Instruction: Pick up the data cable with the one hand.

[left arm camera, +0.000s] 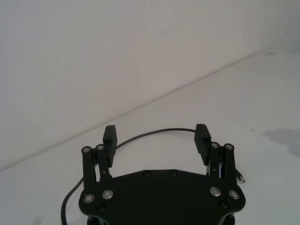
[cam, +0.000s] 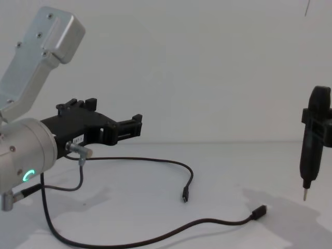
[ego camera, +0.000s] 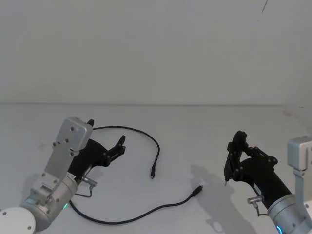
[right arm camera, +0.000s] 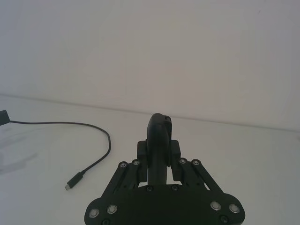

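The data cable [ego camera: 157,146] lies loose on the white table, a long thin black line with one plug [ego camera: 152,173] at mid-table and the other plug [ego camera: 197,189] nearer me. My left gripper [ego camera: 106,132] hovers open above the cable's far arc, with nothing between its fingers. In the left wrist view the gripper [left arm camera: 156,135] frames that arc of cable [left arm camera: 161,131], which lies beyond the fingertips. The chest view shows the left gripper [cam: 115,115] clear above the cable [cam: 155,161]. My right gripper [ego camera: 237,152] is raised on the right, shut on a slim black pen-like tool [right arm camera: 159,133] whose tip [cam: 305,197] points down.
A short grey lead with a silver plug [ego camera: 87,181] hangs at my left wrist, seen also in the chest view [cam: 79,151]. The white table [ego camera: 195,131] meets a plain white wall behind. The cable's near loop [cam: 129,241] curves close under my left arm.
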